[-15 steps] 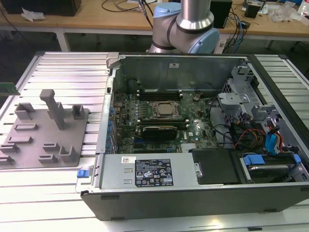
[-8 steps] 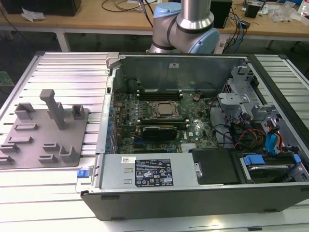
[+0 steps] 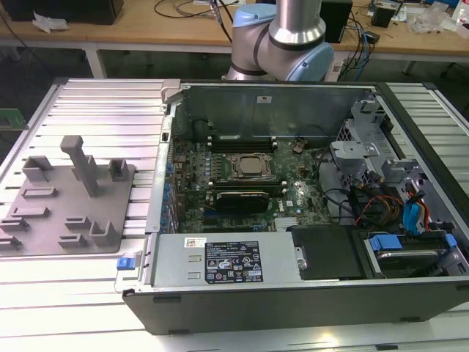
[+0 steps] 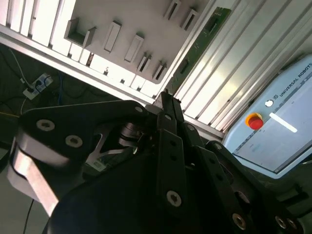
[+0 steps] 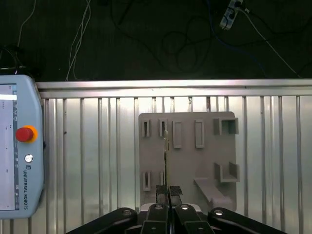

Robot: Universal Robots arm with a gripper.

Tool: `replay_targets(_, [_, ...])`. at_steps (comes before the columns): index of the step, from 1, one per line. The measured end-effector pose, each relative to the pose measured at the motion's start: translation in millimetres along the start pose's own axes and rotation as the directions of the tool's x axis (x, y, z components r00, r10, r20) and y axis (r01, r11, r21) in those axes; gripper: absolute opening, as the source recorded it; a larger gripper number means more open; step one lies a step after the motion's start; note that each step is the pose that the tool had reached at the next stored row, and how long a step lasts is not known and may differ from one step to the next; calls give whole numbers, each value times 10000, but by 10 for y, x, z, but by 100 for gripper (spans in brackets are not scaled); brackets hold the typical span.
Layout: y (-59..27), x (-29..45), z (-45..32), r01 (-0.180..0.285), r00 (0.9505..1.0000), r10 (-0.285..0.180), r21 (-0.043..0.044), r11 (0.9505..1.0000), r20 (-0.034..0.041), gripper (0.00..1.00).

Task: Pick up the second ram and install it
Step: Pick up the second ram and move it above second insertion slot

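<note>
My gripper (image 5: 168, 189) is shut on the second ram (image 5: 165, 151). In the first wrist view the ram is edge-on, a thin line running out from the fingertips over the grey fixture plate (image 5: 187, 146). The second wrist view shows it as a long narrow green strip (image 4: 216, 19) reaching away from the closed black gripper (image 4: 166, 97), held above the slotted fixture plate (image 4: 122, 29). In the exterior view the fixture plate (image 3: 44, 220) lies on the ribbed table to the left of the open computer case (image 3: 271, 275). Its motherboard and silver processor (image 3: 249, 167) are exposed.
The arm's base (image 3: 282, 37) stands behind the case. A teach pendant with a red button (image 5: 19, 146) lies on the ribbed metal table (image 5: 273, 146) beside the fixture. Drive bays and cables (image 3: 396, 205) fill the case's right side. A tall post (image 3: 80, 163) rises from the fixture.
</note>
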State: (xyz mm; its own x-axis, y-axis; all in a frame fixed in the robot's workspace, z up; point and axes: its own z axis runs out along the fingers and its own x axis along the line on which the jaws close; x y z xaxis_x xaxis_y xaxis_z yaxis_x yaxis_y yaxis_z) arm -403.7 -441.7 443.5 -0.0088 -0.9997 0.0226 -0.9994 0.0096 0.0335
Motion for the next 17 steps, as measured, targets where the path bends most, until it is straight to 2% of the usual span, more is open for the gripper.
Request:
replay_targets(2, [-110,-1,-3,0,10000,0,-1,10000,0,9])
replay_targets(4, [-177,-2,-3,0,10000,0,-1,10000,0,9])
replay_targets(6, [-292,-3,-2,0,10000,0,-9,10000,0,9])
replay_targets(10, [-400,-8,-2,1,10000,-1,-15,10000,0,9])
replay_targets(12, [-471,-37,0,0,10000,0,-14,10000,1,9])
replay_targets(17, [-727,-57,0,1,10000,-1,-20,10000,0,9])
